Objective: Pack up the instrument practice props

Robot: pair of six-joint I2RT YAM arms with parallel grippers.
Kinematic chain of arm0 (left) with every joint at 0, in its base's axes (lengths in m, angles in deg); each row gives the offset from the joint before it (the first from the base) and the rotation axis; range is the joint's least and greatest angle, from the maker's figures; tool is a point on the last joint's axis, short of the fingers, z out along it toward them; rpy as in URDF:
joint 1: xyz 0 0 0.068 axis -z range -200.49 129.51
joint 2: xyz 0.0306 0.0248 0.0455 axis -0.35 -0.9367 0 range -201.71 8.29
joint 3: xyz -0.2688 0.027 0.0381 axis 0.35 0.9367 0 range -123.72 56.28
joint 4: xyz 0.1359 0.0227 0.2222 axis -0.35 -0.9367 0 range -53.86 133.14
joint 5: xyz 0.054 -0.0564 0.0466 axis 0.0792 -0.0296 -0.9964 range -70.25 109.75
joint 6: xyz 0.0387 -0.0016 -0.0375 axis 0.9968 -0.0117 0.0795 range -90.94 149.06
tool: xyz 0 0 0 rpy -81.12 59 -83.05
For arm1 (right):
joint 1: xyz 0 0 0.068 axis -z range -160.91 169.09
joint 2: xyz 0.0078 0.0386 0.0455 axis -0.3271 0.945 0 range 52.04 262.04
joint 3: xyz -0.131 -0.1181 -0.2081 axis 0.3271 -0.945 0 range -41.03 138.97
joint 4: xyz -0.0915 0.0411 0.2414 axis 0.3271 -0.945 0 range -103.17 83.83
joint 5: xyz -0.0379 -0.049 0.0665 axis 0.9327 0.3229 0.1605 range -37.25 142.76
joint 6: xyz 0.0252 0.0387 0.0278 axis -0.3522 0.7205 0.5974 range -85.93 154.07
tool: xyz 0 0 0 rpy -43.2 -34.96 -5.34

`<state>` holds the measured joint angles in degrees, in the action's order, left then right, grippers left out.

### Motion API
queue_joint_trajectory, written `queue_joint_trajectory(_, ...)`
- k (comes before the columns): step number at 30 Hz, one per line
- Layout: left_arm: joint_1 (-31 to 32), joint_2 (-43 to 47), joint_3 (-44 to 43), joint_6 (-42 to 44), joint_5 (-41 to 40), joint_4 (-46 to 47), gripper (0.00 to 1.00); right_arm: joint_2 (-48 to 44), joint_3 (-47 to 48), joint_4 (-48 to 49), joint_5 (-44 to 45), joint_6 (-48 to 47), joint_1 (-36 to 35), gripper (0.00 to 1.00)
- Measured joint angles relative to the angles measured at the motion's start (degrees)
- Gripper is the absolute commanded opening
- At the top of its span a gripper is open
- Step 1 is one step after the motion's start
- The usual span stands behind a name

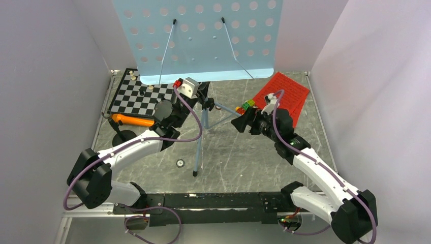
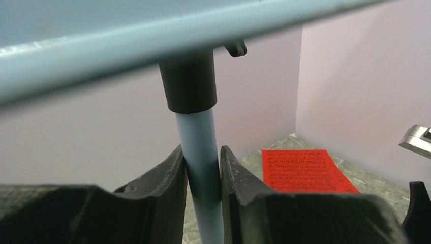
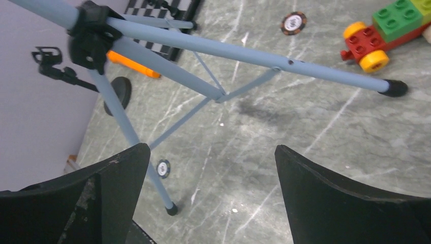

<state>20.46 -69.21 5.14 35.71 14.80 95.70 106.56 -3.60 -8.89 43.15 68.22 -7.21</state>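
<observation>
Music stand (image 1: 195,35) rises mid-frame from the worktop (image 1: 234,157), its tripod feet planted. It looks light, stiff and top-heavy. The pole (image 2: 199,137) under the black collar (image 2: 189,81) is the sensible hold, and the left gripper (image 2: 202,168) is clenched there. The right gripper (image 3: 211,152) gapes empty. Print on the red sheet music (image 1: 284,94), right of centre, is unreadable.

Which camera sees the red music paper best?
The top external view: the red music paper lies almost whole at the far right, one corner behind the right arm. The left wrist view cuts off its near edge behind a pincer finger. The right wrist view misses it.
</observation>
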Motion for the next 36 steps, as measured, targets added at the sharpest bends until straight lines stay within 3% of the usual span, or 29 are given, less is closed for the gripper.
queue_joint_trajectory(1, 0.0, 0.0, 0.0, 0.04, 0.0, -0.02, 0.0, 0.39, 0.44, 0.48, -0.63, 0.26, 0.0, 0.99)
queue_joint_trajectory(9, 0.0, 0.11, 0.0, 0.15, 0.28, -0.37, 0.0, 6.43, 4.44, 8.61, -7.28, 4.15, -0.04, 0.96)
queue_joint_trajectory(15, -0.02, 0.52, -0.04, 0.13, 0.72, -1.16, 0.0, 16.41, 10.58, 13.27, -12.85, 6.67, -1.05, 0.86)
queue_joint_trajectory(25, -0.04, 1.14, -0.15, 0.15, 1.44, -2.58, 0.0, 26.56, 13.22, 18.64, -17.9, 9.51, -3.39, 0.62)
queue_joint_trajectory(31, -0.07, 1.38, -0.15, 0.15, 1.7, -3.02, 0.0, 27.93, 15.32, 20.41, -18.62, 9.81, -3.5, 0.57)
queue_joint_trajectory(36, -0.07, 1.66, -0.15, 0.17, 1.9, -3.58, 0.0, 28.41, 16.26, 21.68, -18.86, 9.57, -3.52, 0.35)
